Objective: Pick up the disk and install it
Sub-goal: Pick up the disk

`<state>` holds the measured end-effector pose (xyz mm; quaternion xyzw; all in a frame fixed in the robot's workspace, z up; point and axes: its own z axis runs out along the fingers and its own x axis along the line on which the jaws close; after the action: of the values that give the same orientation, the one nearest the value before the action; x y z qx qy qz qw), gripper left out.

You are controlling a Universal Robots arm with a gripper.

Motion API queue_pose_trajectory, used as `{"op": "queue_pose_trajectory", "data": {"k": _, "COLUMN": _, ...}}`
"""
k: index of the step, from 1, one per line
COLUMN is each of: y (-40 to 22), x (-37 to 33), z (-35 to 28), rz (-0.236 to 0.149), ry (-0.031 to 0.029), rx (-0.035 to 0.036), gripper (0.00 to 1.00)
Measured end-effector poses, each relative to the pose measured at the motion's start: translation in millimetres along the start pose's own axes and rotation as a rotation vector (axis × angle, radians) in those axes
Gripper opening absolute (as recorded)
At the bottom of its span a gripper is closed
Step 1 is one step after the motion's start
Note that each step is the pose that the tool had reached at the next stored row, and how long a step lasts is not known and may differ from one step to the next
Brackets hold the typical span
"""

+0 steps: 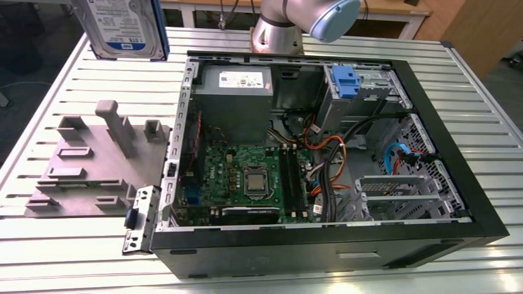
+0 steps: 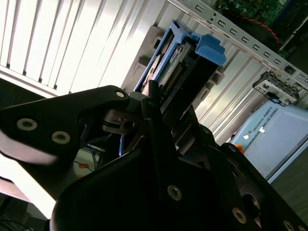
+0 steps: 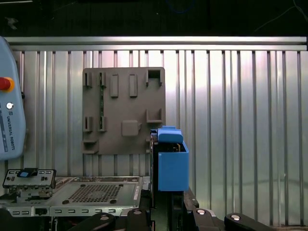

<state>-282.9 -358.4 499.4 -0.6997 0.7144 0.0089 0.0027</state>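
**Disk: lifted, outside the case**

The disk (image 1: 121, 24) is a flat silver-grey metal drive. Its white-and-blue label (image 1: 124, 30) faces the exterior view, and a blue plastic rail (image 1: 164, 30) runs down the edge on the exterior view's right.

- Pose: upright on edge, tilted slightly, upper part cut off by the frame.
- Position: off the slatted table (image 1: 49, 92), toward the exterior view's left of the open computer case (image 1: 327, 242), not inside it.
- Second wrist view: seen end-on, connector edge (image 2: 174, 72) between the blue rails (image 2: 209, 48), clamped in the gripper (image 2: 168, 98).
- First wrist view: blue rail end (image 3: 172, 166) over the table.
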Motion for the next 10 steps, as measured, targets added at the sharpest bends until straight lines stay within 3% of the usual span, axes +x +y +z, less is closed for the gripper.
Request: {"op": "queue_pose_trajectory", "data": {"k": 10, "y": -9.8, "x": -0.2, "z": -0.1, "rz": 0.0, "ry": 0.0, "rx": 0.0, "gripper": 0.35}}
